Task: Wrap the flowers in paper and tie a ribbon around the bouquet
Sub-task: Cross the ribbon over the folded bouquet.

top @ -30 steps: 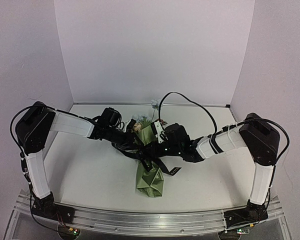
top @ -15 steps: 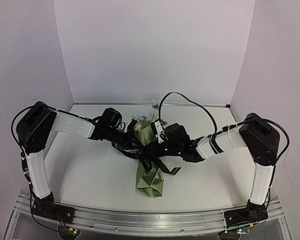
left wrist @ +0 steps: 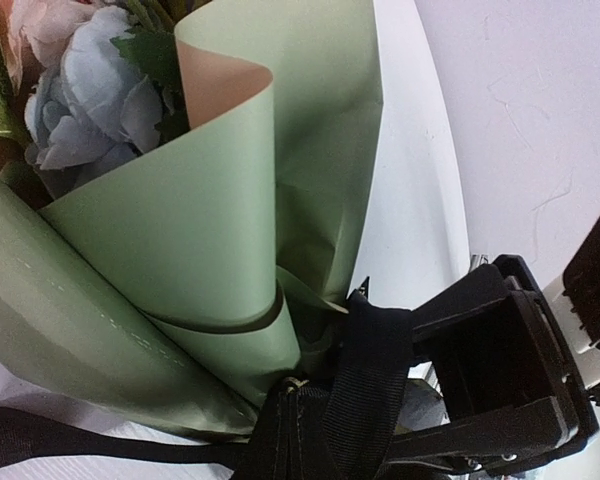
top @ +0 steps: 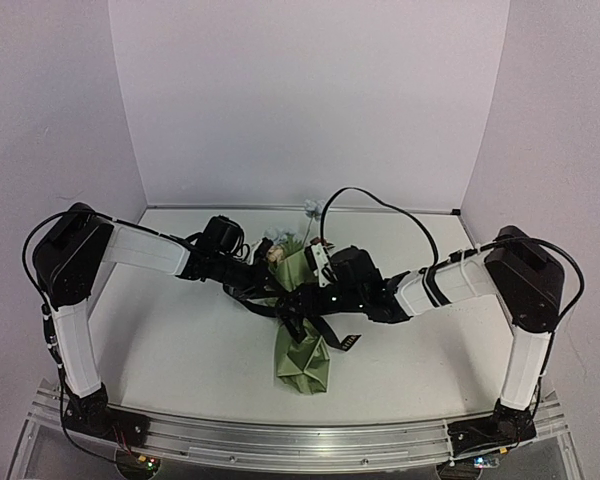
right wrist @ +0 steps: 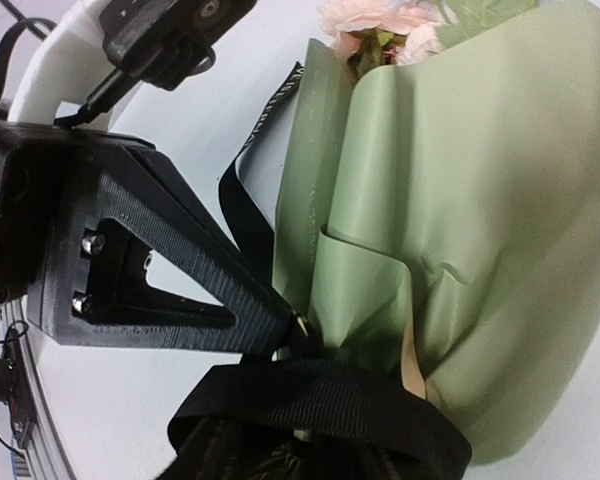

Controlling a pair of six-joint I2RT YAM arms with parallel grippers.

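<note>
The bouquet lies on the table, a cone of olive-green paper [top: 298,362] [left wrist: 200,230] [right wrist: 480,200] with its flowers [top: 278,247] [left wrist: 80,100] [right wrist: 380,20] at the far end. The black ribbon [top: 342,338] [left wrist: 380,370] [right wrist: 320,395] wraps the cone's narrow waist. Both grippers meet there. My left gripper [top: 282,298] [right wrist: 298,328] is shut on the ribbon, its tips against the paper. My right gripper [top: 304,302] [left wrist: 410,380] stands open beside it, fingers apart with a ribbon band running across their tips. In the right wrist view one of its own fingers is visible beside the ribbon.
A black cable [top: 380,205] arcs above the right arm. A pale blue flower [top: 310,208] sits at the table's back edge. White walls close off the back and both sides. A metal rail [top: 300,440] runs along the front.
The right forearm has shifted slightly. The left arm and the bouquet stay where they were.
</note>
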